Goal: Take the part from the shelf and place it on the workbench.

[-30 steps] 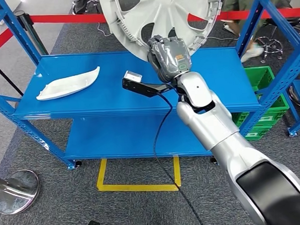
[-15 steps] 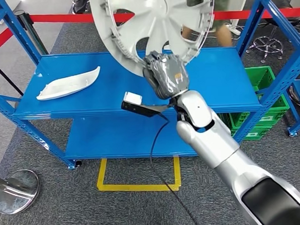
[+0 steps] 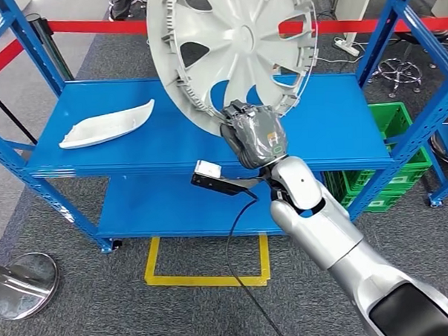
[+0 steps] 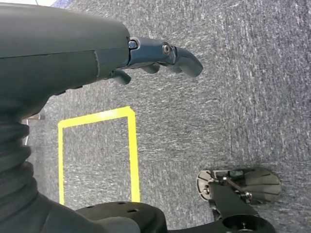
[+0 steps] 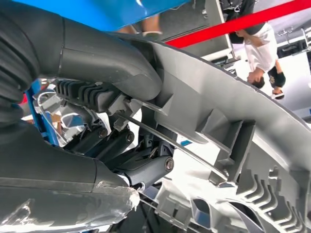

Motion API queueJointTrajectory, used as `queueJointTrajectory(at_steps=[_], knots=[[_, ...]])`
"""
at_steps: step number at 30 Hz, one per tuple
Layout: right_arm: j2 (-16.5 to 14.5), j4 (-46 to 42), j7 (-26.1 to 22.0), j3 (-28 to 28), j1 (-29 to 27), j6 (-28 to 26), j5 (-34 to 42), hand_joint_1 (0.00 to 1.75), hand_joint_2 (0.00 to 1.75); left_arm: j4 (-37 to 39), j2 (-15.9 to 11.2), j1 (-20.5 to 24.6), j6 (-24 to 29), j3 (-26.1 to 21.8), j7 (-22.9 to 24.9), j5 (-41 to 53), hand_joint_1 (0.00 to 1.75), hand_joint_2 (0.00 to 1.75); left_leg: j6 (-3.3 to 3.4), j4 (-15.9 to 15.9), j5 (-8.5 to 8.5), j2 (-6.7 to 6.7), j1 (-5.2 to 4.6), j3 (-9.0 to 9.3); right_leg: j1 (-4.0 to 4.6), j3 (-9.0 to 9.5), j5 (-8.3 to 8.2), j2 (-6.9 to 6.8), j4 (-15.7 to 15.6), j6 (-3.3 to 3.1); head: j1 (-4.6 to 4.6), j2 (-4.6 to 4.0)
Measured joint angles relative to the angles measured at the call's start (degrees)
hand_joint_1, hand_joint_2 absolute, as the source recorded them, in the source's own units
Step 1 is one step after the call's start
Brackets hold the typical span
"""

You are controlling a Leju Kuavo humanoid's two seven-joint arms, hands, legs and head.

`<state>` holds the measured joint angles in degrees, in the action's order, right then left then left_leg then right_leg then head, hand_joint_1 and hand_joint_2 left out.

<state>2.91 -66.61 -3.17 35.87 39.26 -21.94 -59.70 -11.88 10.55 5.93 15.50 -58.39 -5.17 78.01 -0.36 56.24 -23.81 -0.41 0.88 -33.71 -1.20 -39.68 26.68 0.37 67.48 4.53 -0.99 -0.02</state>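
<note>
Right hand: the right hand is clamped on the lower rim of the big round silver-grey plastic wheel cover, thumb on one face and dark fingers hooked behind the ribbed edge.
Wheel cover: up in the air, standing on edge directly above the hand, over the blue metal shelf.
Left hand: the left hand hangs above grey carpet, fingers apart and holding nothing.
Beyond the hand: a long white curved plastic trim piece lies on the shelf, well off to the hand's left.
</note>
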Motion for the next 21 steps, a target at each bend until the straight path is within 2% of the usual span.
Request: queueJointTrajectory(at_steps=[1,3,6,7,8,11,12,13,14,16,17,18,19,21], knots=[[0.02,-0.04,-0.01,0.04,0.05,0.00,0.02,1.75,1.75,-0.01,-0.02,0.02,0.01,-0.08,0.02,0.00,0.00,1.75,-0.45,0.37,-0.22,-0.03,0.09,-0.17,-0.02,2.08,-1.24,0.05,-3.51,0.11,0.06,0.00],[0.07,-0.21,-0.07,0.12,0.15,-0.01,0.01,1.75,1.75,-0.01,-0.08,0.05,0.03,-0.28,0.05,0.00,0.00,1.75,-1.33,1.04,-0.42,-0.14,0.07,-0.50,0.04,4.21,-1.96,0.25,-7.13,-0.45,0.12,0.00],[0.17,-0.41,-0.08,0.26,0.21,0.00,0.01,1.75,1.75,-0.01,-0.10,0.07,0.04,-0.49,0.14,0.00,0.00,1.75,-2.27,1.35,-0.25,-0.25,0.09,-0.98,0.17,3.61,-2.09,0.43,-6.98,-1.99,0.02,0.00],[0.18,-0.43,-0.05,0.28,0.24,0.00,0.04,1.75,1.75,0.00,-0.11,0.06,0.04,-0.53,0.16,0.00,0.00,1.75,-2.52,2.01,-1.03,-0.20,0.11,-1.38,0.14,3.33,-2.33,0.41,-7.00,-2.45,-0.07,0.00],[0.19,-0.43,-0.03,0.28,0.28,0.00,0.07,1.75,1.75,0.00,-0.12,0.06,0.04,-0.57,0.17,0.00,0.00,1.75,-2.70,3.54,-2.50,-0.14,0.11,-2.06,0.07,3.06,-2.59,0.37,-7.07,-2.93,-0.10,0.00],[0.19,-0.44,-0.07,0.28,0.34,0.01,0.08,1.75,1.75,-0.01,-0.14,0.07,0.04,-0.66,0.17,0.00,0.00,1.75,-2.93,13.22,-8.88,-0.07,0.06,-5.56,0.24,1.98,-3.47,0.29,-7.15,-3.86,-0.20,0.00],[0.19,-0.43,-0.11,0.30,0.35,0.01,0.08,1.75,1.75,-0.01,-0.15,0.08,0.04,-0.68,0.18,-0.01,0.00,1.75,-2.85,15.75,-9.94,-0.07,0.05,-6.26,0.38,1.54,-3.83,0.27,-7.15,-4.00,-0.21,0.00],[0.19,-0.43,-0.16,0.31,0.36,0.02,0.10,1.75,1.75,-0.01,-0.16,0.09,0.04,-0.69,0.19,-0.01,0.00,1.75,-2.70,16.50,-9.91,-0.07,0.03,-6.12,0.52,1.07,-4.24,0.27,-7.14,-4.08,-0.20,0.00],[0.19,-0.43,-0.21,0.33,0.39,0.02,0.15,1.75,1.75,-0.01,-0.17,0.11,0.04,-0.70,0.19,-0.02,0.00,1.75,-2.46,15.33,-8.92,-0.07,-0.01,-5.02,0.63,0.59,-4.66,0.29,-7.14,-4.08,-0.19,0.00],[0.19,-0.47,-0.26,0.34,0.56,0.02,0.34,1.75,1.75,-0.01,-0.16,0.22,0.04,-0.71,0.19,-0.02,0.00,1.75,-1.83,9.00,-6.21,-0.07,-0.19,-0.56,0.76,-0.26,-5.49,0.35,-7.14,-3.83,-0.19,0.00],[0.21,-0.54,-0.30,0.32,0.73,0.02,0.45,1.75,1.75,-0.01,-0.16,0.36,0.04,-0.71,0.19,-0.02,0.00,1.75,-1.60,5.62,-5.45,-0.08,-0.37,1.58,0.81,-0.64,-5.92,0.34,-7.16,-3.58,-0.16,0.00],[0.22,-0.60,-0.34,0.31,0.89,0.02,0.52,1.75,1.75,-0.01,-0.14,0.50,0.04,-0.72,0.19,-0.02,0.00,1.75,-1.44,3.18,-5.07,-0.11,-0.56,2.94,0.82,-0.92,-6.43,0.32,-7.28,-3.27,-0.13,0.00],[0.24,-0.66,-0.40,0.30,1.03,0.02,0.56,1.75,1.75,-0.01,-0.12,0.62,0.04,-0.72,0.19,-0.02,0.00,1.75,-1.32,1.80,-4.94,-0.15,-0.75,3.49,0.78,-1.13,-6.99,0.28,-7.50,-2.93,-0.14,0.00],[0.31,-0.67,-0.55,0.31,1.13,0.03,0.64,1.75,1.75,-0.01,-0.10,0.61,0.02,-0.73,0.20,-0.04,0.00,1.75,-0.82,1.03,-3.96,-0.19,-0.94,2.85,0.59,-1.40,-8.18,0.23,-8.29,-2.20,-0.15,0.00]])
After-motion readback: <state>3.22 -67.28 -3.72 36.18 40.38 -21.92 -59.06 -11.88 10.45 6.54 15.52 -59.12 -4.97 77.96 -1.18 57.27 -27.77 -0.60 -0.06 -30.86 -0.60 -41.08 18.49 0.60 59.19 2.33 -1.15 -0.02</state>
